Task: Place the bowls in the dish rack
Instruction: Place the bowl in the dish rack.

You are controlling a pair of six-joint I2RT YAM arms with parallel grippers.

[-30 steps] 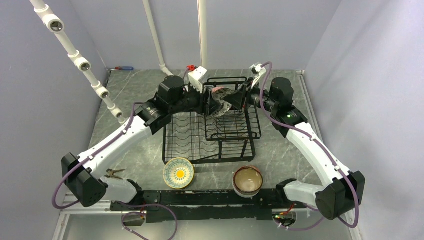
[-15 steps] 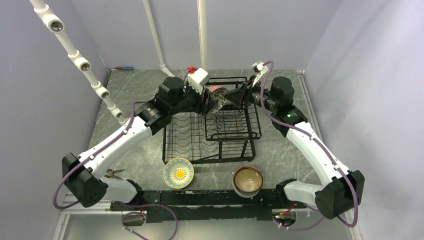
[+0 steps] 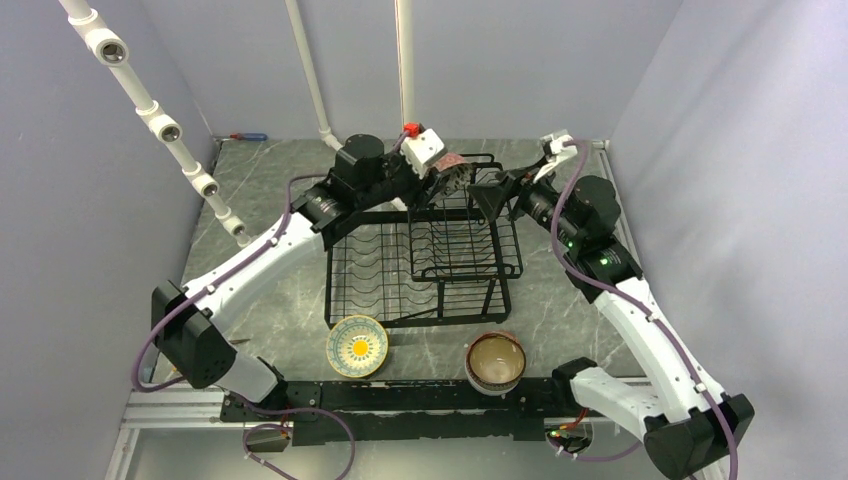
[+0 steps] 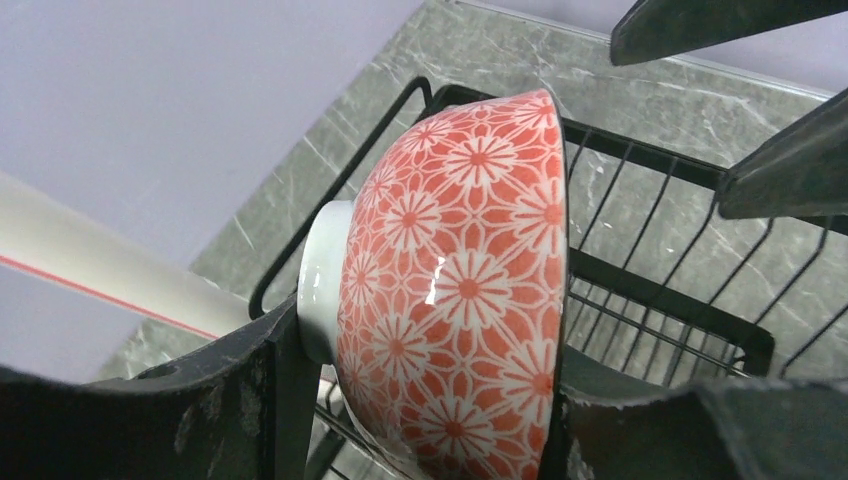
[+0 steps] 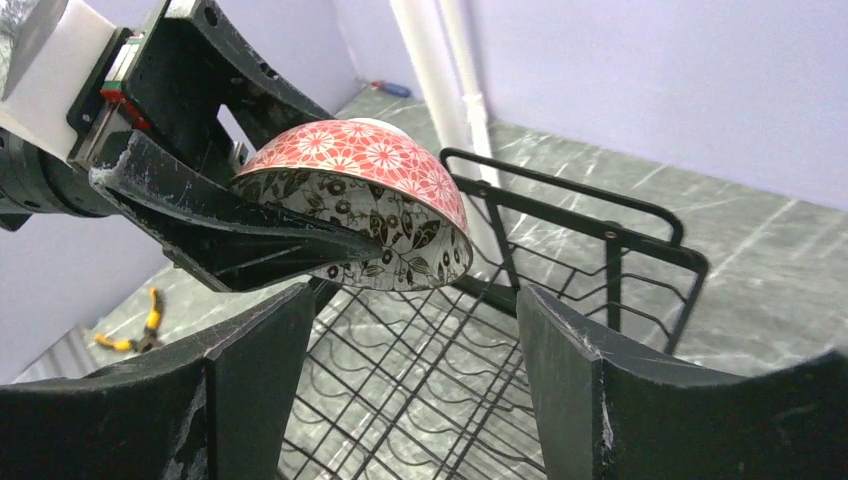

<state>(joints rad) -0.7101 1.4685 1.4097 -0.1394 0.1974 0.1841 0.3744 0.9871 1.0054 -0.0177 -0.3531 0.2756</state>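
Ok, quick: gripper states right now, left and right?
Left gripper: closed on the red floral bowl.
Right gripper: open, holding nothing.

Three bowls are in sight: one pink-patterned bowl (image 3: 452,170), one yellow-centred bowl (image 3: 357,346) and one brown-rimmed bowl (image 3: 496,360); whether that last one sits on another cannot be told. There is one dish rack (image 3: 370,265) of black wire with two tiers, one lower tray and one raised basket (image 3: 465,245). Two arms show, one left arm (image 3: 250,270) and one right arm (image 3: 640,320), each with two fingers, so four in all: the left arm's fingers (image 4: 200,420) and the right arm's fingers (image 5: 250,380). Three white pipes count up: one slanted pipe (image 3: 150,110) and two back pipes (image 3: 310,80). One pair of pliers (image 5: 130,328) and one red-and-blue tool (image 3: 248,136) lie on the single counter (image 3: 560,290).
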